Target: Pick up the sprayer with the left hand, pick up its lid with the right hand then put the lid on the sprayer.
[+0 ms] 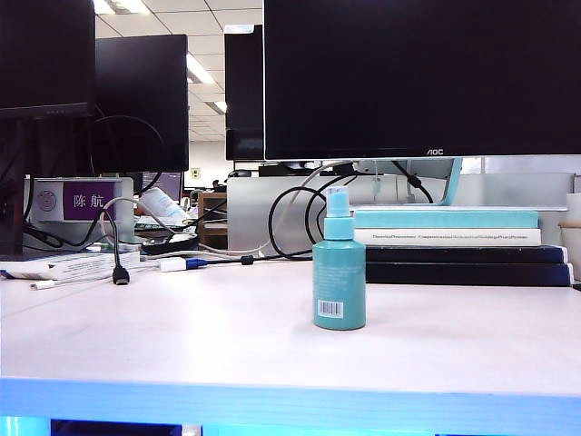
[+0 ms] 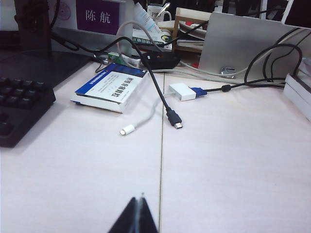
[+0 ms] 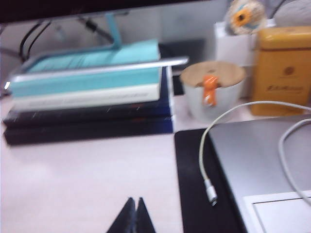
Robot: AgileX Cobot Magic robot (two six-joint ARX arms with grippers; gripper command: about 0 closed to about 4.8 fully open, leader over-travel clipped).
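Desk is pretty cluttered at the back: a big AOC monitor (image 1: pixel 422 77) sits on a stack of books (image 1: pixel 454 243), with a loop of black cables (image 1: pixel 300 213) draped just behind the sprayer (image 1: pixel 339 272). Over on the left side there's a black keyboard (image 2: pixel 22 104), a blue-and-white box (image 2: pixel 112 87) with printing too small to read, loose cable plugs and a purple nameplate (image 2: pixel 97 16) reading 陈航. The sprayer stands upright mid-table, barcode label facing the camera, and a clear lid (image 1: pixel 338 201) looks to be sitting over its nozzle. Neither wrist camera catches it. Left gripper (image 2: pixel 140 198) and right gripper (image 3: pixel 134 200) are both pressed together, holding nothing, above bare tabletop.
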